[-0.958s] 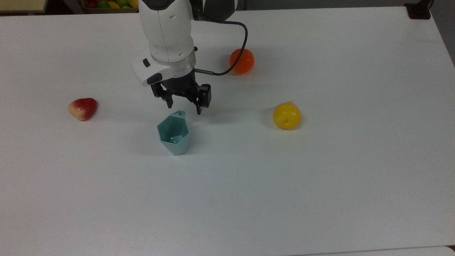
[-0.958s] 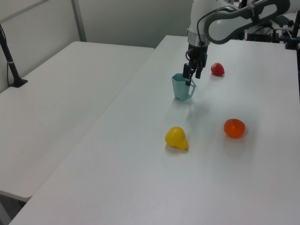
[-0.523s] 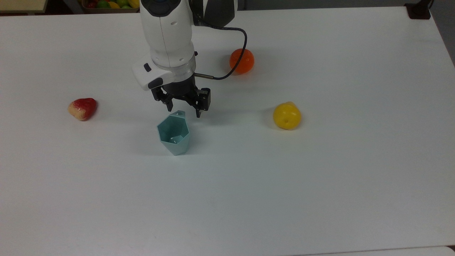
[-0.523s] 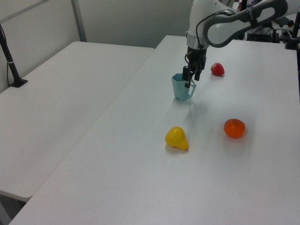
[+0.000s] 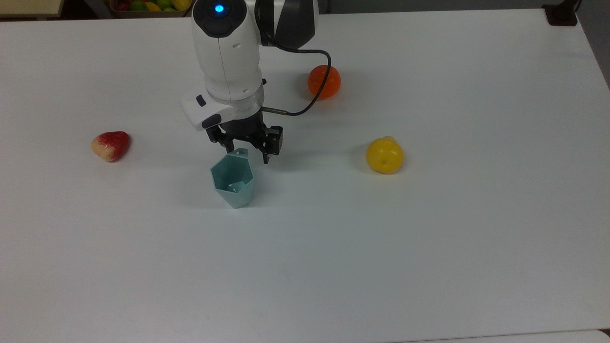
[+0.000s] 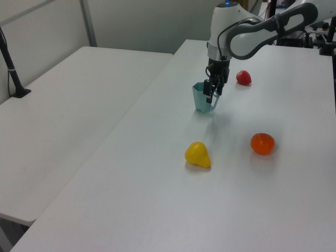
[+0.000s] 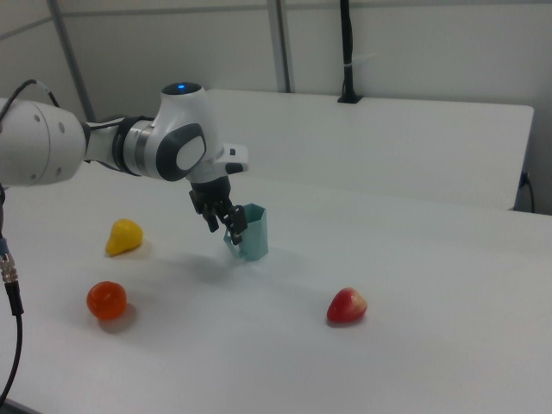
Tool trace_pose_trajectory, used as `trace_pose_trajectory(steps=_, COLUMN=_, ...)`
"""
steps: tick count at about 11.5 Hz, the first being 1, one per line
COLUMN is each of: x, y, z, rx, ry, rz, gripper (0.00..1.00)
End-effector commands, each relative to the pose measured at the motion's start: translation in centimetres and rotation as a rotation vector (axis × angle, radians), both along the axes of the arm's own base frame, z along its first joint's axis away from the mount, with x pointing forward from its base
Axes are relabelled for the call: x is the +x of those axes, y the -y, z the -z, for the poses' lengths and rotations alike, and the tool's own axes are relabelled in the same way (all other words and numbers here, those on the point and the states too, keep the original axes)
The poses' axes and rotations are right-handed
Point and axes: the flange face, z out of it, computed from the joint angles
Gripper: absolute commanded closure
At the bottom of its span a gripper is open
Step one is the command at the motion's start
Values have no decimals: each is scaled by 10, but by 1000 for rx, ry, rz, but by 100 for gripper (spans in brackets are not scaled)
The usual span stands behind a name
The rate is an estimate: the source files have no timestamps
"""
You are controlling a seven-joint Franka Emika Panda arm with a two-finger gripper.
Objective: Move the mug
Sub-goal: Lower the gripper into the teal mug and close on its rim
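Since one second ago my gripper (image 5: 249,154) has come lower and a little closer to the mug (image 5: 232,180), while the mug and the three fruits have kept their places. My fingers are spread apart and hold nothing. In the top view one black fingertip (image 5: 266,157) hangs just beside the mug's handle tab, on the top view's right of it, and the other finger is just behind the rim on the other side of the tab, so the tab lies between my two fingers. I cannot tell if any finger already touches it.

The mug stands upright on the white table (image 5: 429,238), pale teal, with a hexagonal rim and a narrower base. Taking the mug as landmark in the top view: the red fruit (image 5: 111,145) lies well apart on the top view's left of it, the yellow fruit (image 5: 384,155) well apart on the top view's right, and the orange fruit (image 5: 324,82) behind it and to the top view's right, past my wrist. A black cable (image 5: 320,76) runs from my wrist in front of the orange fruit.

I see no brand, label or writing that I can read on the mug, on the fruits or on my arm; a small blue light (image 5: 218,8) shines on top of my arm.
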Motion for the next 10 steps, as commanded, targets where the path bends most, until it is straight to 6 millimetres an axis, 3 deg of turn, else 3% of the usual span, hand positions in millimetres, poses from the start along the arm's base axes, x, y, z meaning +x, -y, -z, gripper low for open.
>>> trace_pose_trajectory(steps=1, x=6, y=-4, z=6, rx=-20, ry=32, rz=24, gripper=27)
trace_pose_trajectory(steps=10, x=4, y=-14, z=28, rx=-60, ry=37, rz=22, gripper=52)
